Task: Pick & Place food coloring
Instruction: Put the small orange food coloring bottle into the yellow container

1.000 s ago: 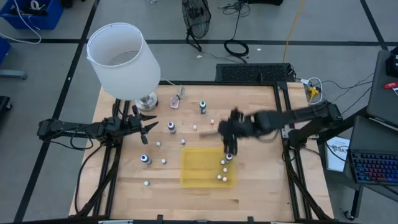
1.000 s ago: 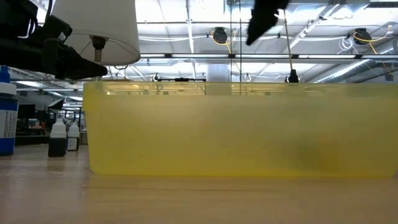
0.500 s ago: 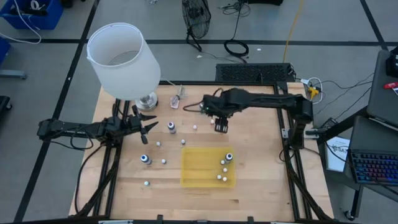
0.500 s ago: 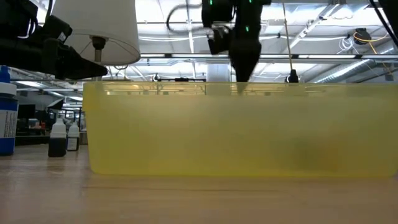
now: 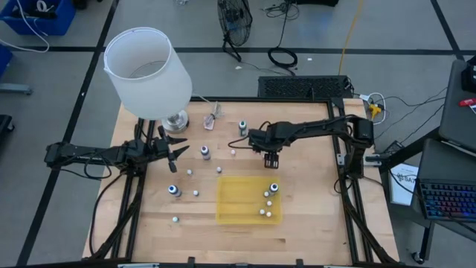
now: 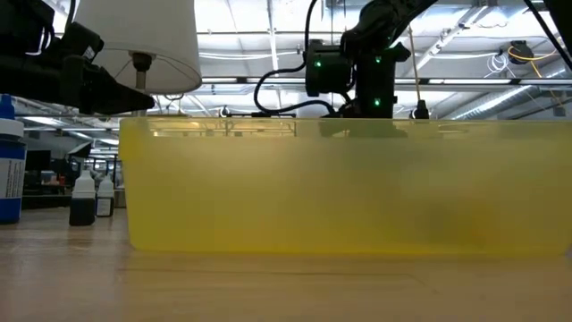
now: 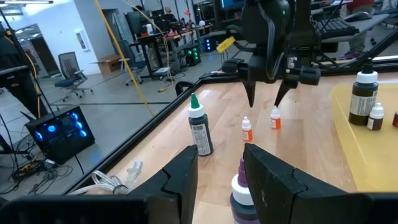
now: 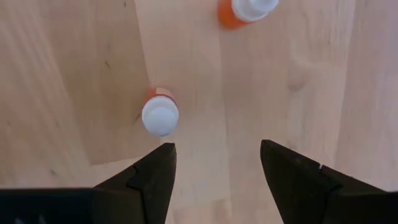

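Observation:
Food coloring bottles stand scattered on the wooden table, and several stand in the yellow tray. My right gripper points down, open, low over the table just beyond the tray's far edge. Two small orange bottles with white caps stand upright just ahead of its fingers; none is between them. From the left wrist view, my right gripper hovers above these bottles. My left gripper waits level at the table's left, open, with a purple-capped bottle standing just ahead of it.
A lamp with a white shade stands at the far left, beside a clear pinkish object. A green-capped bottle and a blue one stand on the table. In the low view the tray's wall hides my right fingers.
My right gripper has swung from above the tray's far edge toward the table's far side and sunk close to the table, tipping to point more steeply down. It has stayed open. No bottle has moved.

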Controlling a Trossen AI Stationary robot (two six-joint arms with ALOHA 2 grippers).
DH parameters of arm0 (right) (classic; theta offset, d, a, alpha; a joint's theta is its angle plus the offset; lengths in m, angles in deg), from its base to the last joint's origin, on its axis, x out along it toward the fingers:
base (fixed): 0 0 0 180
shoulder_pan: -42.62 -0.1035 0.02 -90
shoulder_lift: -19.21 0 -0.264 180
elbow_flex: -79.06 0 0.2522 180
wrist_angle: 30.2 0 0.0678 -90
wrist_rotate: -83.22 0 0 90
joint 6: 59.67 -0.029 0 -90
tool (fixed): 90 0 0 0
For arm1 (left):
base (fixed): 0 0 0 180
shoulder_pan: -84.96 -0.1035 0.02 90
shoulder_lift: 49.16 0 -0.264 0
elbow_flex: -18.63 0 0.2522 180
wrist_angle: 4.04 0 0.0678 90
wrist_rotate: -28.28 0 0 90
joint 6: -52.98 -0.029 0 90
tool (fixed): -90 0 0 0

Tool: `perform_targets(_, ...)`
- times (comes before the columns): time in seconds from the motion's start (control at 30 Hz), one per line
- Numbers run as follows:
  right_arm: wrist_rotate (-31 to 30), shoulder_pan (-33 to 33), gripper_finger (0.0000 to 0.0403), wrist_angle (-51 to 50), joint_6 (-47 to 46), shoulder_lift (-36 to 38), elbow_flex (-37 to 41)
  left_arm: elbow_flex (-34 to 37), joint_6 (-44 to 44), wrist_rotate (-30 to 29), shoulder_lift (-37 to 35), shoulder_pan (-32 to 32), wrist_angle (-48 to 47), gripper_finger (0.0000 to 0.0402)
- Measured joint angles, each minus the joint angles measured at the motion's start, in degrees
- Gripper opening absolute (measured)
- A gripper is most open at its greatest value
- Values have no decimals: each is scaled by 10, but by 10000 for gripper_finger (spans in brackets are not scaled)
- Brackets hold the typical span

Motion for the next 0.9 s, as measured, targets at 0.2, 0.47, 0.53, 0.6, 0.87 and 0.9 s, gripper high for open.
perform_targets(0.2, 0, 0, 224, 28, -5, 1, 5, 0, 0, 0, 0, 0, 0, 131)
perform_targets(0.47, 29, 0, 224, 62, -6, 1, 5, 0, 0, 0, 0, 0, 0, 131)
perform_targets(0.53, 29, 1, 224, 57, -7, 1, 5, 0, 0, 0, 0, 0, 0, 132)
perform_targets(0.6, 29, 0, 224, 52, -8, 1, 5, 0, 0, 0, 0, 0, 0, 131)
perform_targets(0.87, 29, -1, 224, 51, -16, 1, 5, 0, 0, 0, 0, 0, 0, 131)
perform_targets(0.9, 29, -1, 224, 55, -11, 1, 5, 0, 0, 0, 0, 0, 0, 132)
